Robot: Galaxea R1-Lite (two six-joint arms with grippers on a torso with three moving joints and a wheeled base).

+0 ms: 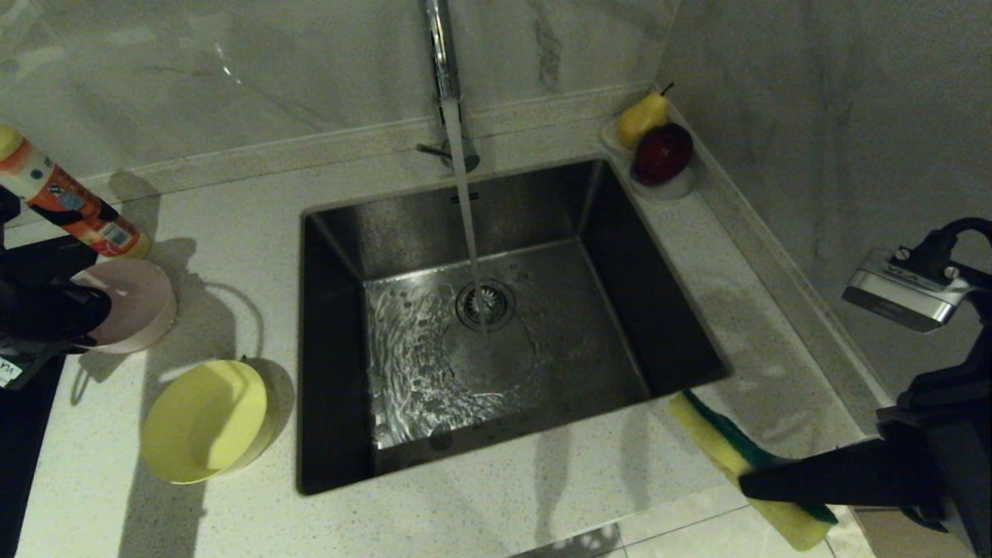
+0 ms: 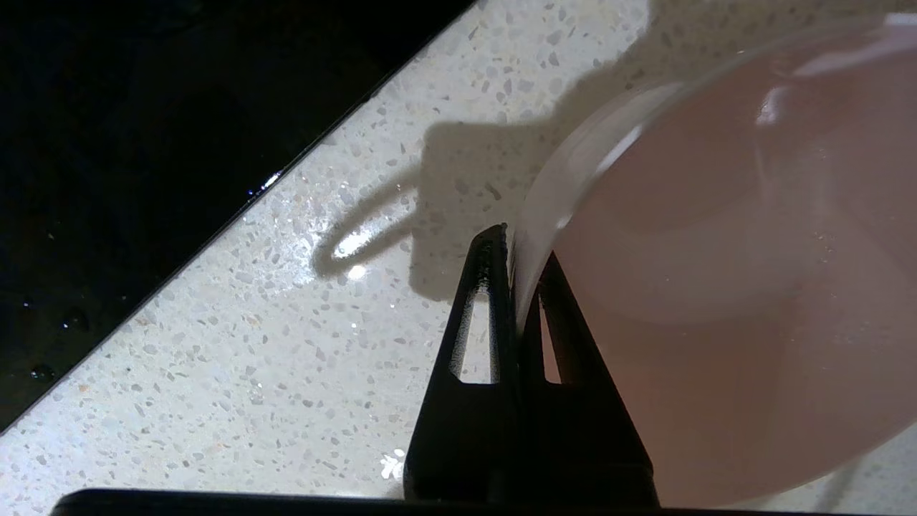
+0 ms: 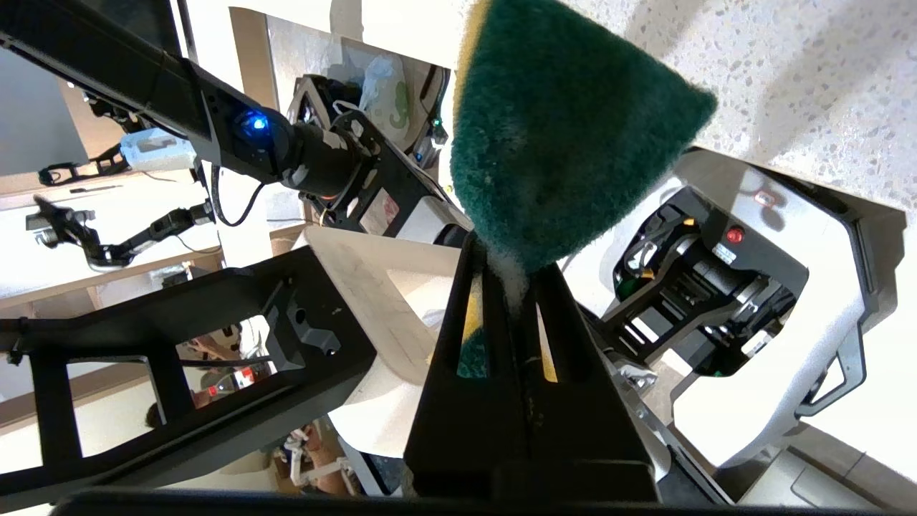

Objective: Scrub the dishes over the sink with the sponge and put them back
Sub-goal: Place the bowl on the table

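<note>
My left gripper (image 1: pixel 81 333) at the far left of the counter is shut on the rim of the pale pink bowl (image 1: pixel 132 306), which stands upright on the worktop. In the left wrist view one finger of the left gripper (image 2: pixel 519 247) is outside and one inside the pink bowl (image 2: pixel 716 251). A yellow bowl (image 1: pixel 205 422) stands on the counter left of the sink (image 1: pixel 589 325). Water runs from the tap (image 1: pixel 442 54) onto the drain. My right gripper (image 1: pixel 748 484) is shut on the sponge (image 1: pixel 725 442) at the sink's front right corner; in the right wrist view the right gripper (image 3: pixel 512 261) pinches the sponge (image 3: pixel 566 136), green face showing.
An orange-labelled bottle (image 1: pixel 70 205) stands upright at the far left, above the pink bowl. A clear dish holds a pear (image 1: pixel 642 118) and a dark red apple (image 1: pixel 663 153) at the sink's back right corner. A black surface (image 2: pixel 143 107) borders the counter on the left.
</note>
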